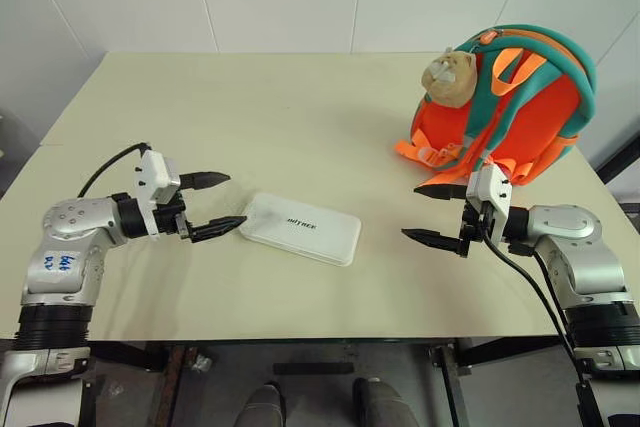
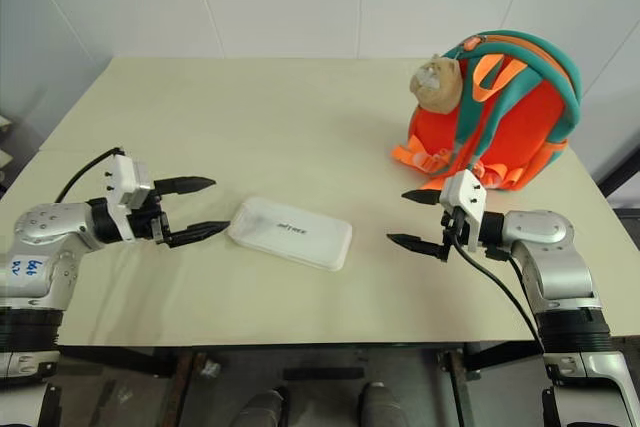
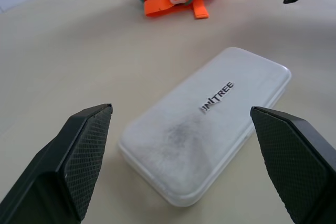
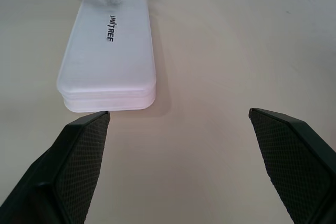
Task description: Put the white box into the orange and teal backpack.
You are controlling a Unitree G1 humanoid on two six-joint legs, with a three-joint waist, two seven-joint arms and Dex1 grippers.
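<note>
Clearly the white box (image 1: 300,228) lies flat on the table (image 1: 280,117), well apart from the orange and teal backpack (image 1: 520,112), but the wide-open left gripper (image 1: 218,205), above and short of its end, would close on nothing from here, while the right gripper (image 1: 432,213), also wide and empty, waits nearer the backpack.

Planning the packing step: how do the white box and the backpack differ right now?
The white box lies flat and low; the backpack stands tall and rounded. The box is plain white with dark lettering; the backpack is orange with teal trim. The box is much smaller. Both rest on the table, untouched by either gripper.
</note>
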